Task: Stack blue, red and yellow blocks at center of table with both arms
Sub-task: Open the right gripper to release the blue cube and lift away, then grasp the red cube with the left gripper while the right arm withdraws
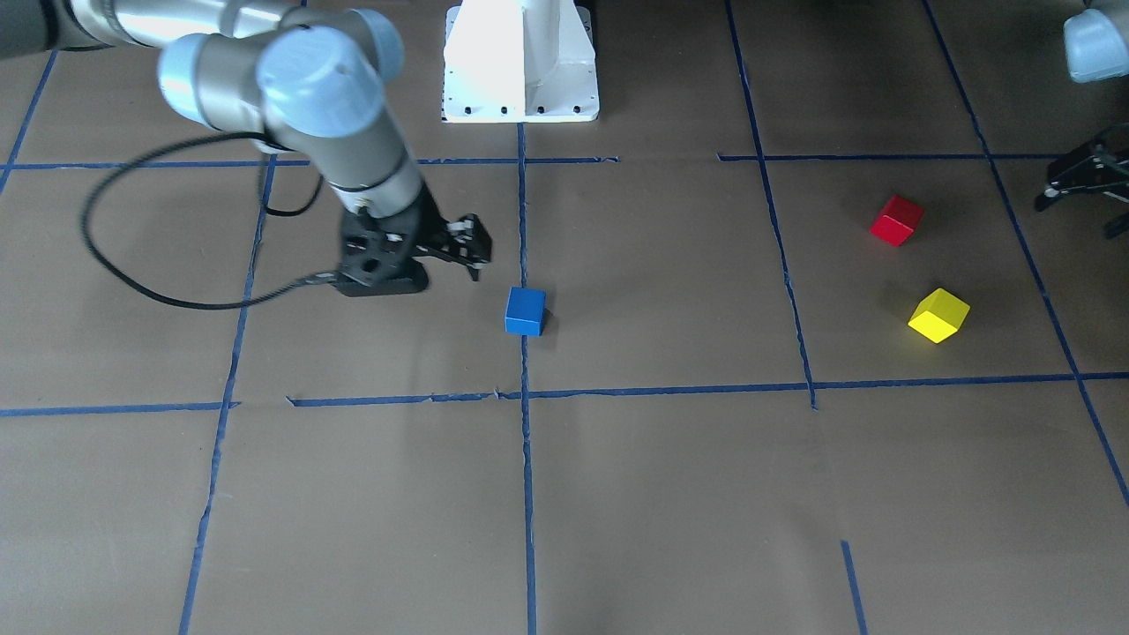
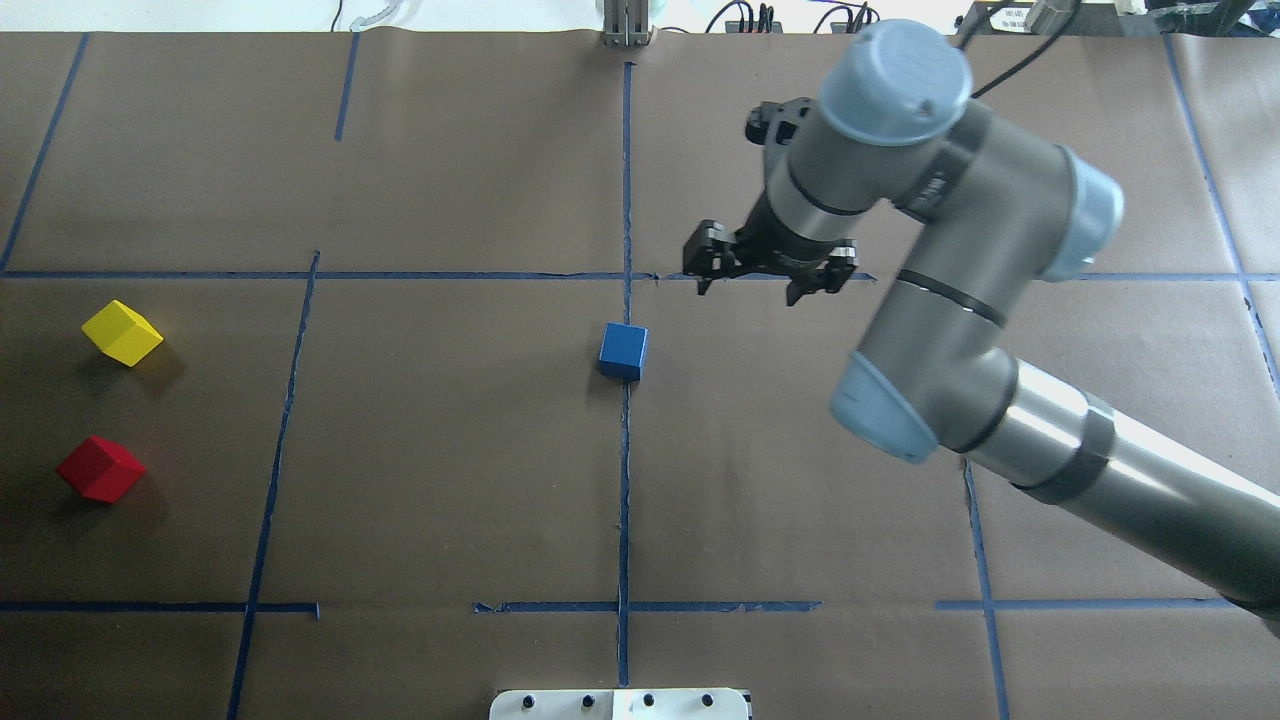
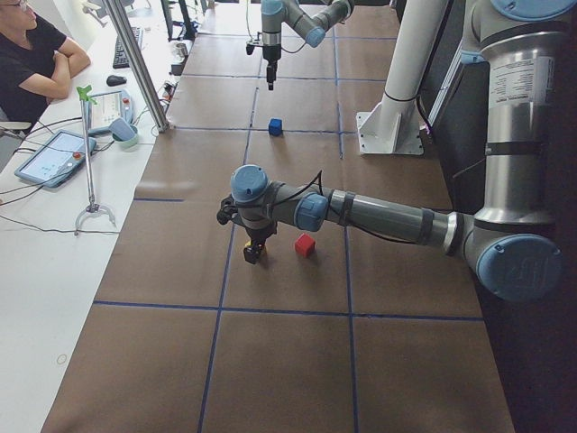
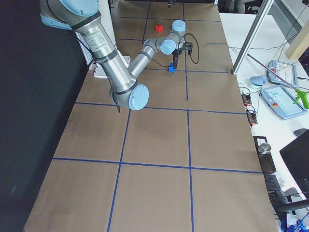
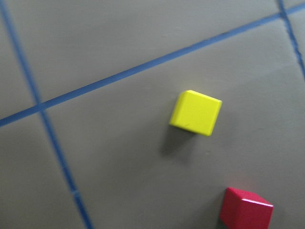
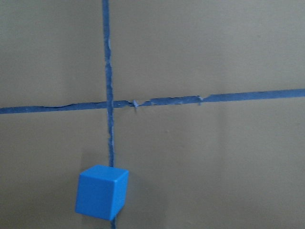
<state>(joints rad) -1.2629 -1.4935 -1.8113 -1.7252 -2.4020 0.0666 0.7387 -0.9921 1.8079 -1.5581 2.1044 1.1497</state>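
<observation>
The blue block (image 1: 525,311) sits on the centre tape line and also shows in the overhead view (image 2: 622,351). My right gripper (image 2: 752,290) hovers above the table just beyond it and to the right, open and empty. The red block (image 1: 896,220) and the yellow block (image 1: 938,315) lie apart on my left side of the table. My left gripper (image 1: 1078,216) is cut by the front view's right edge, near those blocks, and looks open and empty. The left wrist view looks down on the yellow block (image 5: 196,112) and the red block (image 5: 246,208).
Brown paper with blue tape lines (image 2: 624,450) covers the table. The white robot base (image 1: 520,62) stands at the middle of my side. An operator (image 3: 32,54) sits at a side desk with tablets, off the table.
</observation>
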